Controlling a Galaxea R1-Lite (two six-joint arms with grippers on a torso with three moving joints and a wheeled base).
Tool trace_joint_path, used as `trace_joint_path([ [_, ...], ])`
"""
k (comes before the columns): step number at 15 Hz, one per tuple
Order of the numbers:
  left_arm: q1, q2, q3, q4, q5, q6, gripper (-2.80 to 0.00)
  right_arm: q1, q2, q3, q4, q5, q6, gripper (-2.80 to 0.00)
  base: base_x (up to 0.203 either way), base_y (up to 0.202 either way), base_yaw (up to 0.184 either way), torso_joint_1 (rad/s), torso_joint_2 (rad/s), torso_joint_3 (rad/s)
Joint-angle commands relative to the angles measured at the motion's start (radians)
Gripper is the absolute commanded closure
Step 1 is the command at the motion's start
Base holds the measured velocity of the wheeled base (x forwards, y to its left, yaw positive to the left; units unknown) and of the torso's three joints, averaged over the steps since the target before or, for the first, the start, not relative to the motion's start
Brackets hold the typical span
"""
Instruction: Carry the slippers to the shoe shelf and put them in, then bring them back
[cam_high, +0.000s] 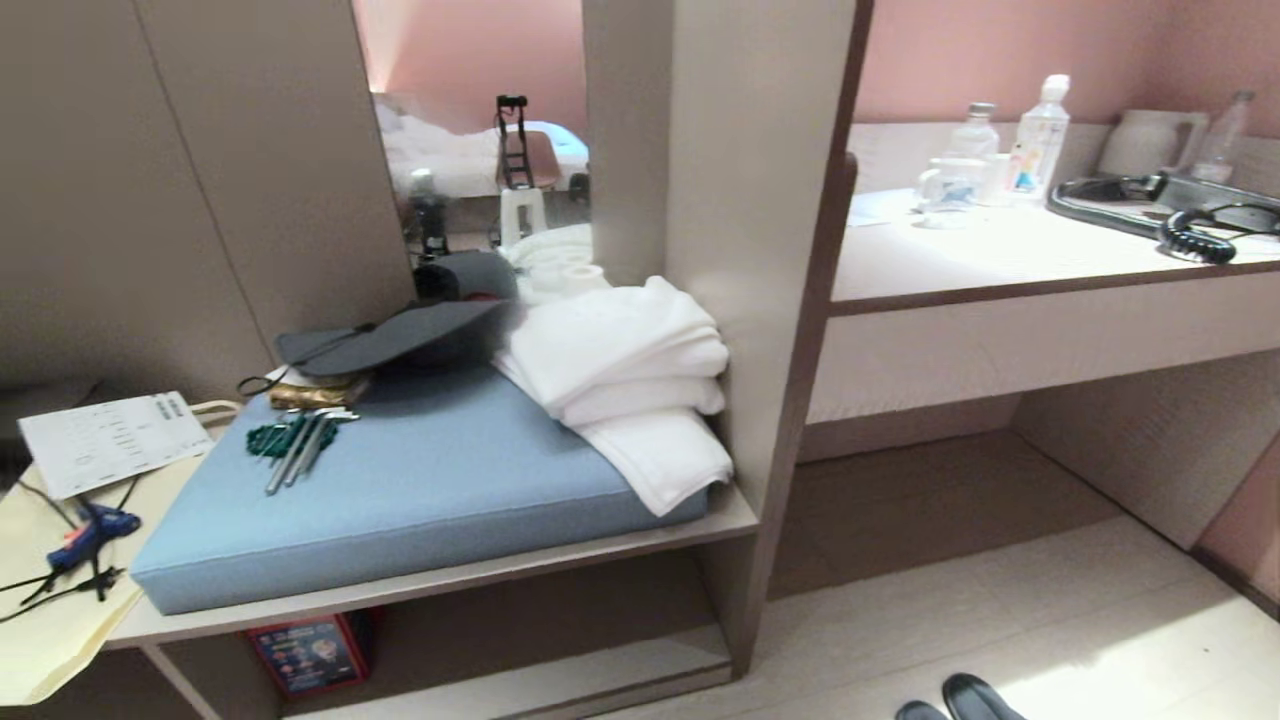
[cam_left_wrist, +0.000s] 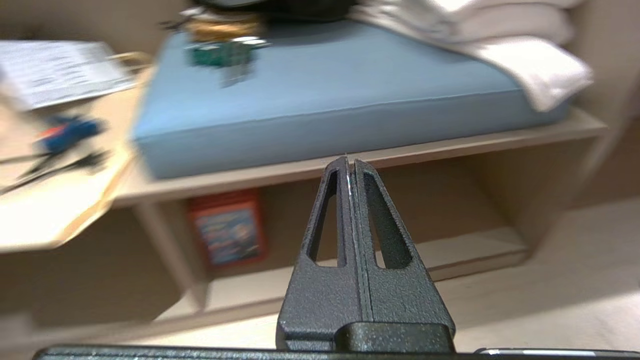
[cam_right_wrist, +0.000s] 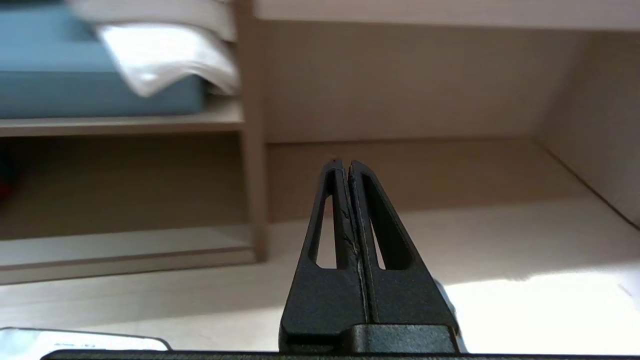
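The slippers (cam_high: 962, 699) are dark and lie side by side on the pale floor at the bottom edge of the head view, with only their toe ends showing. The shoe shelf (cam_high: 600, 668) is the low open cubby under the cushioned bench, to the left of the slippers; its bottom board (cam_left_wrist: 465, 252) also shows in the left wrist view, and again in the right wrist view (cam_right_wrist: 125, 246). Neither arm appears in the head view. My left gripper (cam_left_wrist: 349, 161) is shut with nothing in it and points at the bench's front edge. My right gripper (cam_right_wrist: 346, 164) is shut and empty, well above the floor.
A blue cushion (cam_high: 420, 490) on the bench carries folded white towels (cam_high: 630, 380), a dark cap (cam_high: 400, 335) and hex keys (cam_high: 300, 440). A red-and-blue box (cam_high: 310, 650) stands in the cubby's left end. The desk counter (cam_high: 1050, 265) at right holds bottles and a phone.
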Motion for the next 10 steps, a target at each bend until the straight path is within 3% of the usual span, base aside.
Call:
trace_joint_path([
  [1,0.0,0.0,0.0,0.0,0.0,0.0,0.0,0.0,0.001,0.0,0.0,0.0,0.0,0.0,0.001,-0.012,0.178,0.002,0.0,0.002],
  [5,-0.001,0.0,0.0,0.0,0.0,-0.001,0.0,0.001,0.002,0.0,-0.001,0.0,0.003,0.0,0.001,-0.006,0.136,0.002,0.0,0.003],
  [10,0.0,0.0,0.0,0.0,0.0,0.0,0.0,0.001,0.0,-0.001,-0.001,0.0,0.004,0.0,0.0,0.0,0.0,0.0,0.0,0.0],
])
